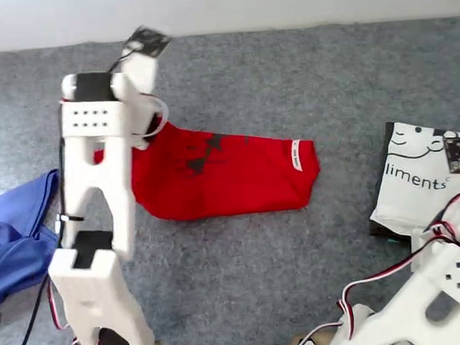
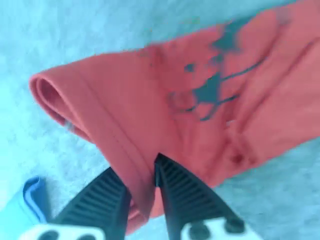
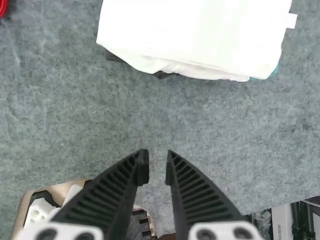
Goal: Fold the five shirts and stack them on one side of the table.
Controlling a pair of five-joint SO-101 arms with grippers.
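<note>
Red shirt [image 1: 222, 177], centre: solid red with a dark grey splash print and a small white tag at its right edge. Blue shirt [image 1: 13, 227], near left: plain blue. White shirt [image 1: 421, 198], right: dark lettering and a line-drawn face, with black and teal edges beneath. Table [image 1: 287, 82]: mottled grey. Left arm [image 1: 92, 123] and right arm [image 1: 428, 293]: white. Fingers [image 3: 190, 190]: black, ribbed.
</note>
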